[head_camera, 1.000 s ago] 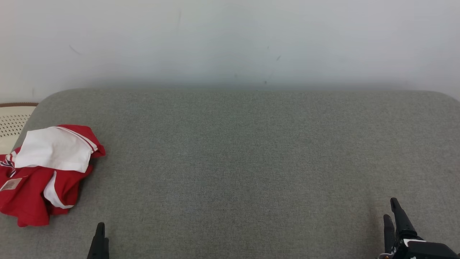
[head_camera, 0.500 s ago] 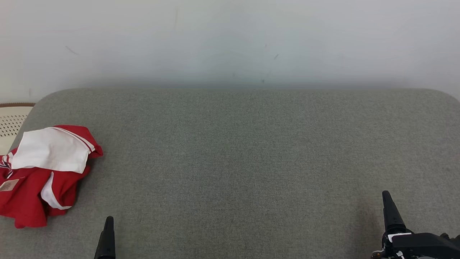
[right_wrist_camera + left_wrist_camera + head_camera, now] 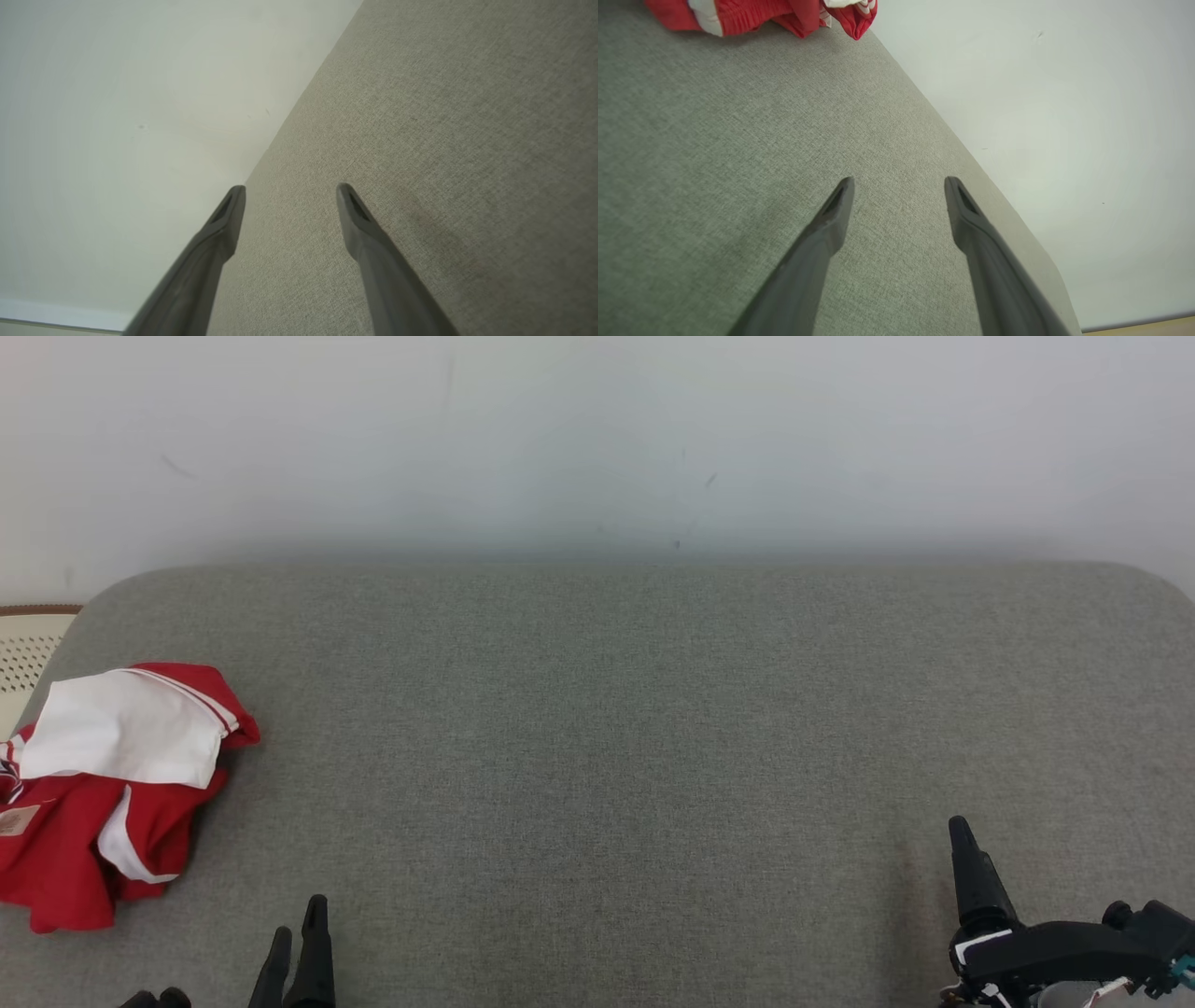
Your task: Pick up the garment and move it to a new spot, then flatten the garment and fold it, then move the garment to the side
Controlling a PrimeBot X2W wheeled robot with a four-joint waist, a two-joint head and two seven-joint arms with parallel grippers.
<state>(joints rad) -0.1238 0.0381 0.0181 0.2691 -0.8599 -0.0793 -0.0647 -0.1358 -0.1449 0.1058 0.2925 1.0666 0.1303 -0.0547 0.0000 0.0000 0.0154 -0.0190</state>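
Okay, step: pick-up not yet begun | garment (image 3: 112,793) crumpled at the far left edge of the table (image 3: 653,709), untouched | left gripper (image 3: 299,919) and right gripper (image 3: 290,186): fingers apart, empty | next: you swing the left arm over and pinch a raised fold.

A grey, fabric-covered surface (image 3: 653,737) has rounded far corners. A crumpled red and white garment (image 3: 121,751) lies at its left edge.
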